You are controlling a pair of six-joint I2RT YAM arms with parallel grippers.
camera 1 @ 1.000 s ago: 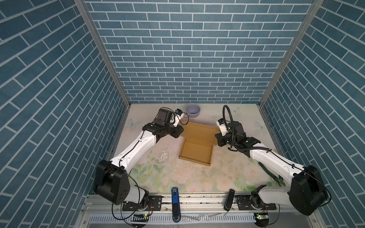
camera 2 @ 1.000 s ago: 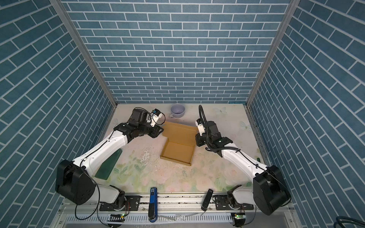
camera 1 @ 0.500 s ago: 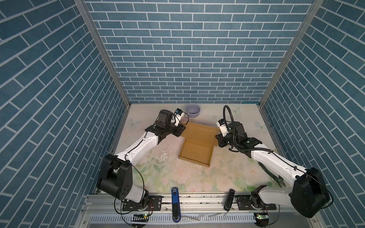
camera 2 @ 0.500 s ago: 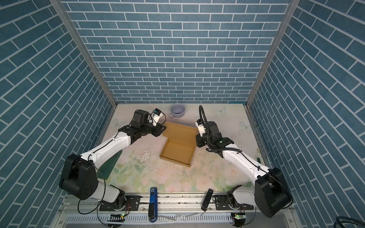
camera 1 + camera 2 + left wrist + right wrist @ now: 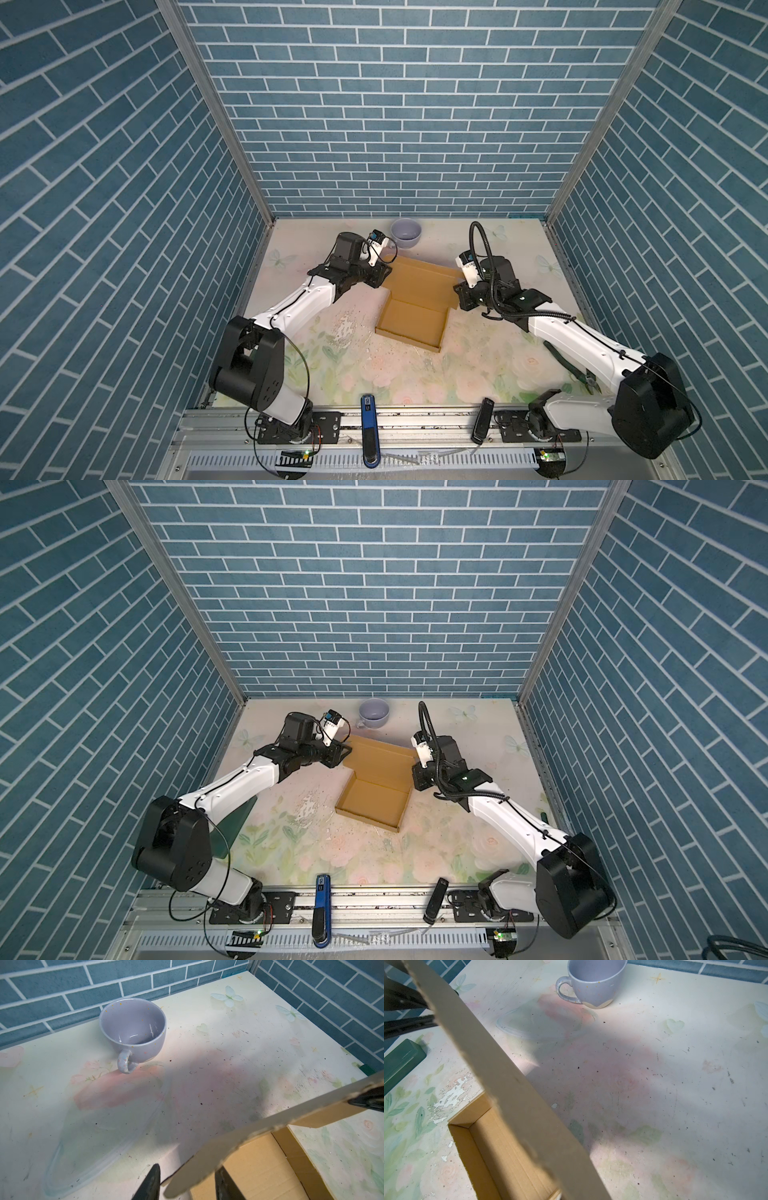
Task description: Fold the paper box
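The paper box (image 5: 411, 324) (image 5: 372, 802) is brown cardboard lying mid-table in both top views. Its shallow tray is toward the front and its lid (image 5: 419, 278) is tilted up at the back. My left gripper (image 5: 382, 276) (image 5: 343, 752) stands at the lid's left edge. In the left wrist view its fingers (image 5: 153, 1184) are apart, open, with the lid's edge (image 5: 239, 1138) passing between them. My right gripper (image 5: 459, 291) (image 5: 415, 777) is shut on the lid's right edge. In the right wrist view the lid (image 5: 512, 1095) hides the right fingers.
A lilac cup (image 5: 406, 234) (image 5: 133, 1028) (image 5: 593, 982) stands by the back wall behind the box. A dark green board (image 5: 235, 825) (image 5: 400, 1059) lies at the left. Green-handled pliers (image 5: 569, 365) lie at the right. Brick walls enclose three sides.
The left arm's lower links have swung a little while its gripper stays at the lid's left edge. The box and the right arm look unchanged.
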